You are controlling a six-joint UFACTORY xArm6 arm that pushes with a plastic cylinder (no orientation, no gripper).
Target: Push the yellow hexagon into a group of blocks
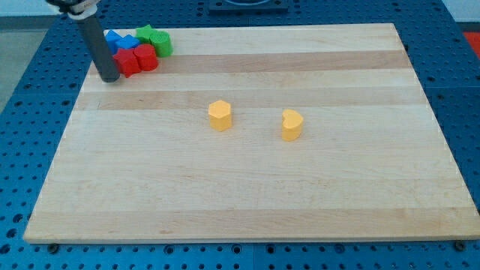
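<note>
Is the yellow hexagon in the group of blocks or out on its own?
Out. The yellow hexagon stands alone mid-board, far from the group at the view's top left, where my tip is.

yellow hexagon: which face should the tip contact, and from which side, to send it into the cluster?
No grasping here, only pushing. Contact the yellow hexagon low on its face toward the view's lower right, since the group of red, blue and green blocks sits toward the view's upper left. My tip is now beside that group, on its left, so it would need to circle round first.
</note>
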